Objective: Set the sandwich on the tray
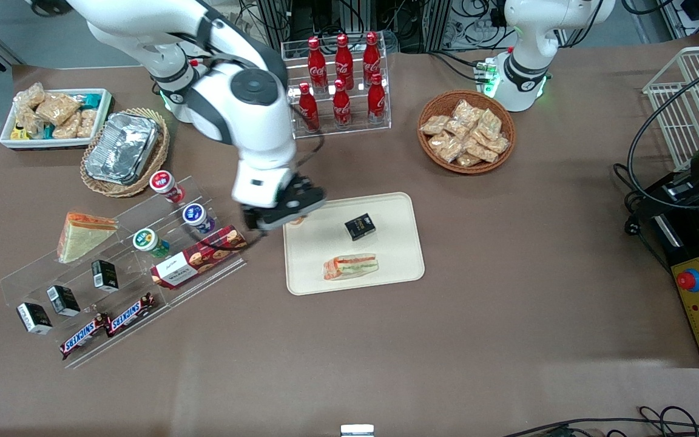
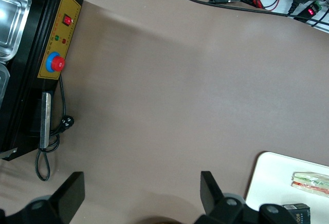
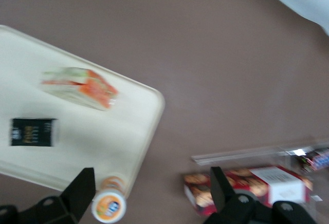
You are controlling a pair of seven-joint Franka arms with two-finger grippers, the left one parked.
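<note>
The sandwich (image 1: 351,266) lies flat on the cream tray (image 1: 386,209), near the tray's edge closest to the front camera. It also shows in the right wrist view (image 3: 79,87) and the left wrist view (image 2: 311,181). A twin wedge sandwich (image 1: 82,233) leans on the clear acrylic shelf (image 1: 40,267) toward the working arm's end. My right gripper (image 1: 281,213) hovers over the tray's corner nearest the shelf, open and empty (image 3: 151,193). It is apart from the sandwich.
A small black box (image 1: 360,226) lies on the tray. An orange-lidded bottle (image 3: 109,206) stands at the tray's corner under the gripper. A red cookie box (image 1: 199,257), small bottles and Snickers bars sit on the shelf. A cola rack (image 1: 340,82), snack basket (image 1: 466,131) and foil container (image 1: 122,147) stand farther from the camera.
</note>
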